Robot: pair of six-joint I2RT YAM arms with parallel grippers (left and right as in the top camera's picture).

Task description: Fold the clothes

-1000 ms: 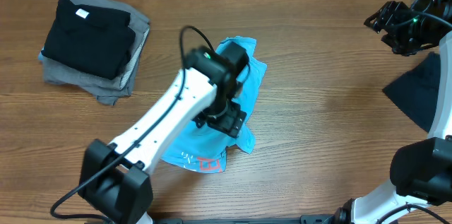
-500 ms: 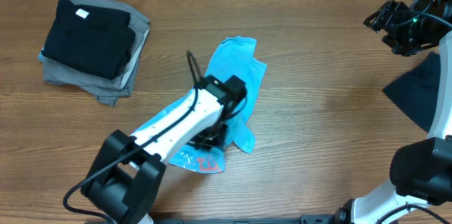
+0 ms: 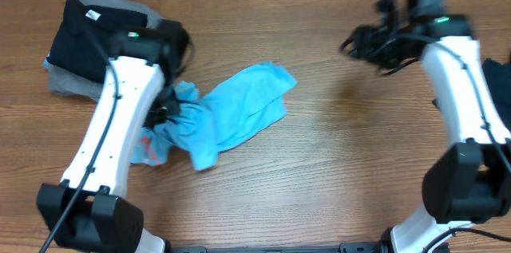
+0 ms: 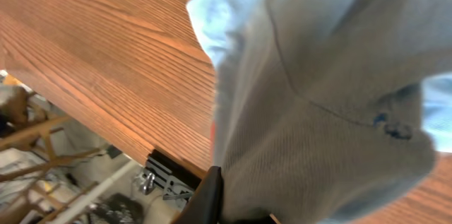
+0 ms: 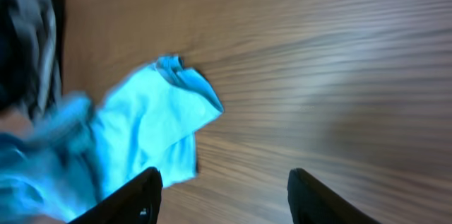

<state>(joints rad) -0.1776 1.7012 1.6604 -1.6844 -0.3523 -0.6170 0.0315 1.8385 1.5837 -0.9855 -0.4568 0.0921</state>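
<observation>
The light blue T-shirt (image 3: 231, 109) lies crumpled across the table's left middle, its left end bunched up. My left gripper (image 3: 165, 112) is shut on that bunched end; in the left wrist view the cloth (image 4: 318, 111) fills the right half of the frame, and one dark finger (image 4: 210, 199) presses against it. A folded black shirt (image 3: 100, 37) sits on top of a grey one (image 3: 152, 69) at the back left. My right gripper (image 3: 363, 44) hovers open over bare wood at the back right. Its fingers (image 5: 138, 196) stand wide apart with nothing between them, and the blue shirt (image 5: 141, 132) lies to their left.
A dark navy garment (image 3: 497, 69) lies at the right edge of the table, partly behind my right arm. Bare wooden table (image 3: 343, 157) stretches between the blue shirt and the right arm. The front table edge (image 4: 106, 121) shows in the left wrist view.
My left gripper has shut on the blue shirt and dragged it left toward the folded stack. My right arm has swung in from the right edge over the table.
</observation>
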